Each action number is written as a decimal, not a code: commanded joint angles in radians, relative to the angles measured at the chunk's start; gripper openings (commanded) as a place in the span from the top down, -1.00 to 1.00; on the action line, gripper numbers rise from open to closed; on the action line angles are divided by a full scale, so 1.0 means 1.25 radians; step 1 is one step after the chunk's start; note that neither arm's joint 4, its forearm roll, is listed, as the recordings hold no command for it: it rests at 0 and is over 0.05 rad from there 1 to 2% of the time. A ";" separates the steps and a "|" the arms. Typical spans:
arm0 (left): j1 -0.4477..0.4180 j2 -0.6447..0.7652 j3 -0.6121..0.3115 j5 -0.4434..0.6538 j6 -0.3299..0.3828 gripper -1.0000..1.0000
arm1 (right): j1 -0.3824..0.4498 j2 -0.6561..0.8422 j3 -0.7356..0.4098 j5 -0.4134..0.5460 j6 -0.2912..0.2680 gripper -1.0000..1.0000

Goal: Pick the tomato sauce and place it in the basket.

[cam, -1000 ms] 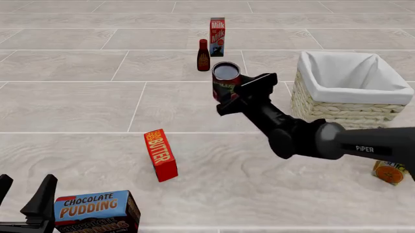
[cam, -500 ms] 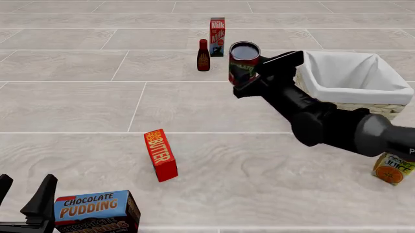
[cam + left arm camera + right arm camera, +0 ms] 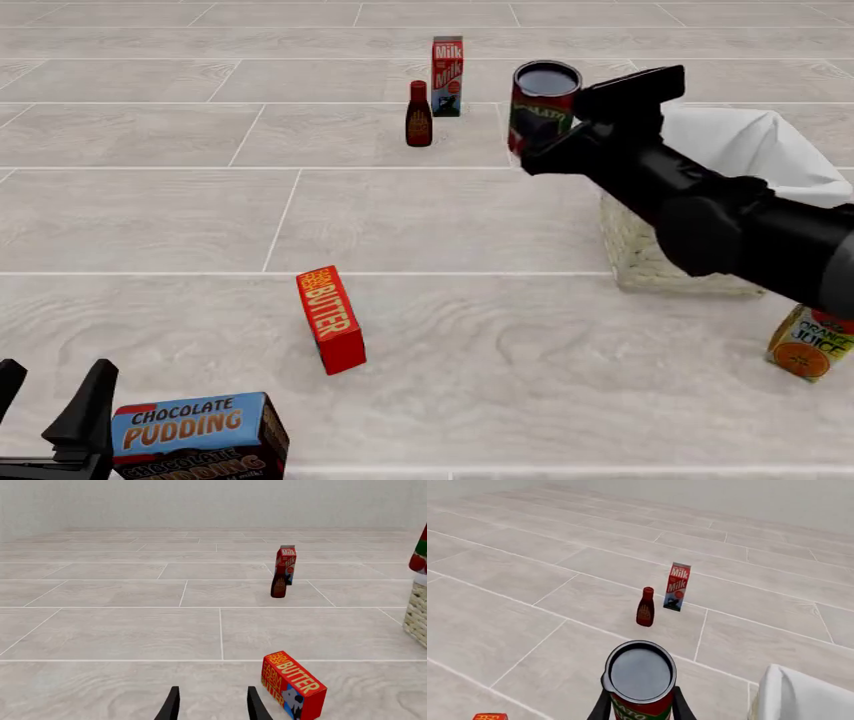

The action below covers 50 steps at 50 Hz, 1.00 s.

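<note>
"Milk" carton (image 3: 447, 62), "BUTTER" box (image 3: 330, 319), "CHOCOLATE PUDDING" box (image 3: 198, 432)

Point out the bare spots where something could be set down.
Bare floor lies between the red butter box and the dark-brown sauce bottle, and across the whole left side. Crowded: around the pale wicker basket, where the right gripper holds the red-labelled can.

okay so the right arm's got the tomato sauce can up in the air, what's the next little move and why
Probably carry it a bit further right, over the basket, before lowering. The right gripper is shut on the tomato sauce, which hangs upright above the floor just left of the basket's white lining, apparently not yet over the opening.
</note>
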 commanded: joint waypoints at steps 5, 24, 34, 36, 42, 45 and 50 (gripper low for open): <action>0.000 0.000 0.000 0.000 0.000 -1.00 | -0.055 -0.052 -0.026 0.074 0.022 1.00; 0.000 0.000 0.000 0.000 0.000 -1.00 | -0.141 -0.106 -0.024 0.113 0.005 1.00; 0.000 0.000 0.000 0.000 0.000 -1.00 | -0.178 -0.114 -0.021 0.111 0.008 1.00; 0.000 0.000 0.000 0.000 0.000 -1.00 | -0.183 -0.114 -0.021 0.110 0.008 1.00; 0.000 0.000 0.000 0.000 0.000 -1.00 | -0.209 -0.111 -0.021 0.107 0.010 1.00; 0.000 0.000 0.000 0.000 0.000 -1.00 | -0.220 -0.109 -0.024 0.109 0.011 1.00; 0.000 0.000 0.000 0.000 0.000 -1.00 | -0.228 -0.109 -0.027 0.114 0.014 1.00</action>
